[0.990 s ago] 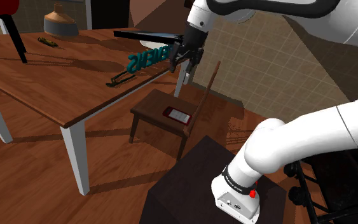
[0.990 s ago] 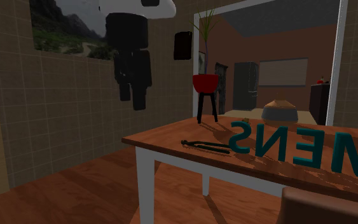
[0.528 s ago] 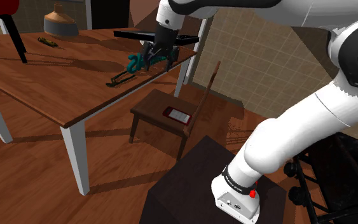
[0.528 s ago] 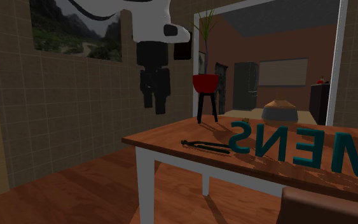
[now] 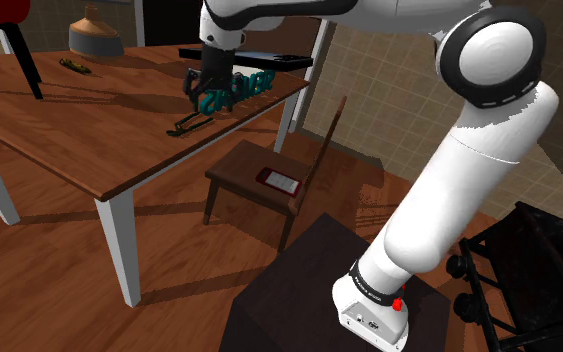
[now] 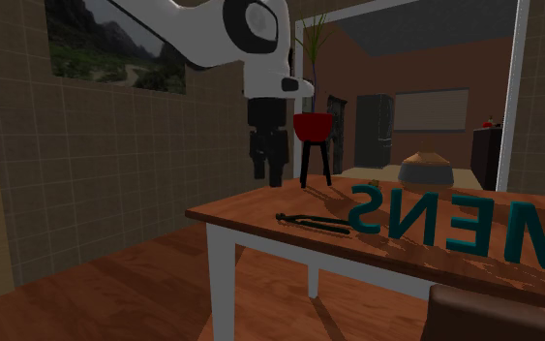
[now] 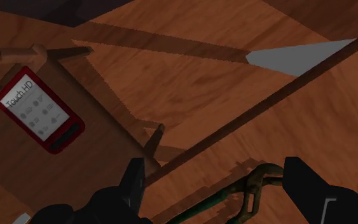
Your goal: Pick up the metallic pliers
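gripper (image 5: pixel 205 84) swung in from beyond the table (image 5: pixel 79 140) edge, now above pliers (image 5: pixel 189 124) | jaws spread, pinching nothing, straddling one end, probably lined up for descent | pliers flat on tabletop beside teal letters (image 5: pixel 237 88)

I note gripper (image 5: pixel 204 92) above table (image 5: pixel 79 135), just beside teal letters (image 5: pixel 244 86); pliers (image 5: pixel 189 123) lie flat, nearer and left
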Robot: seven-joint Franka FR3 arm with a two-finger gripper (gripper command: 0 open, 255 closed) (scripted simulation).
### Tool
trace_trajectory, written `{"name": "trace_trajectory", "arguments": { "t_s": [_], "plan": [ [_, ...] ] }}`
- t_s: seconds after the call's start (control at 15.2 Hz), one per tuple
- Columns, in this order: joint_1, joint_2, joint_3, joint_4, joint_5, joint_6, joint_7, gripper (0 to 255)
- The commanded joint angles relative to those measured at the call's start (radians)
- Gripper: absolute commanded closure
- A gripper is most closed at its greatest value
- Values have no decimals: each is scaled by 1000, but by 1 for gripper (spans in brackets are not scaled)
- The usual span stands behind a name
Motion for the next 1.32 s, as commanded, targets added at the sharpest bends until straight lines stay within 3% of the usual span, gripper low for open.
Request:
{"name": "trace_trajectory", "arguments": {
  "t_s": [0.0,0.26,0.53,1.19,1.25],
  "plan": [
    [11,100,7,107,-33,-23,53,0],
    [44,298,2,331,-90,-86,135,0],
    [88,525,-17,628,-136,-190,195,0],
    [86,541,-21,549,-140,-98,205,0],
    [87,544,-21,554,-140,-99,206,255]
  ]
}}
